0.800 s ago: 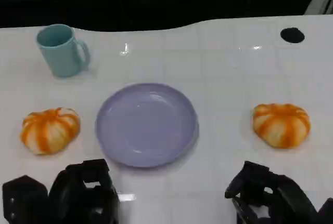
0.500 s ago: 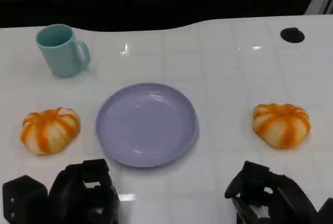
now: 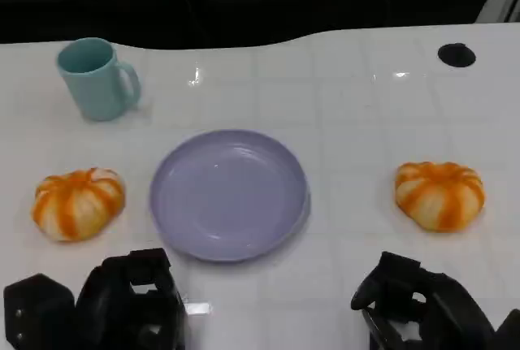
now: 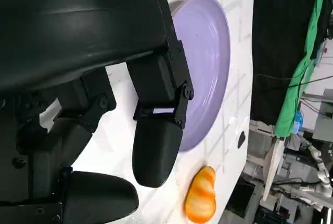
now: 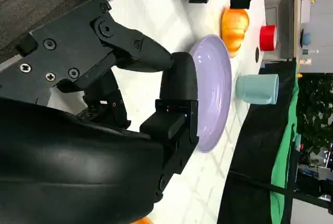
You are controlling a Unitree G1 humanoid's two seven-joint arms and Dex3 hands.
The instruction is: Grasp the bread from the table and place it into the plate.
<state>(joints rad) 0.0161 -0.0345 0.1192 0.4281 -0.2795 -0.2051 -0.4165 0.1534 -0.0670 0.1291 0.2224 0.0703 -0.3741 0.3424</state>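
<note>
Two orange-and-white striped breads lie on the white table (image 3: 349, 90): the left bread (image 3: 78, 203) sits beside the lavender plate (image 3: 229, 194) on the robot's left, and the right bread (image 3: 439, 194) sits on the plate's other side, farther from its rim. The plate holds nothing and lies between them near the table's middle. The left hand (image 3: 130, 301) hangs at the near edge, just in front of the plate and clear of the left bread; its fingers (image 4: 156, 146) are close together and hold nothing. The right hand (image 3: 422, 309) is low at the near edge too, well short of the right bread, its fingers (image 5: 177, 86) close together with nothing between them. A light-blue mug (image 3: 96, 79) stands upright toward the far left of the table, apart from the plate. A small black round mark (image 3: 456, 54) lies near the far right edge. Behind the table the background is dark, and the wrist views show a green cloth (image 4: 307, 52) hanging at the side.
</note>
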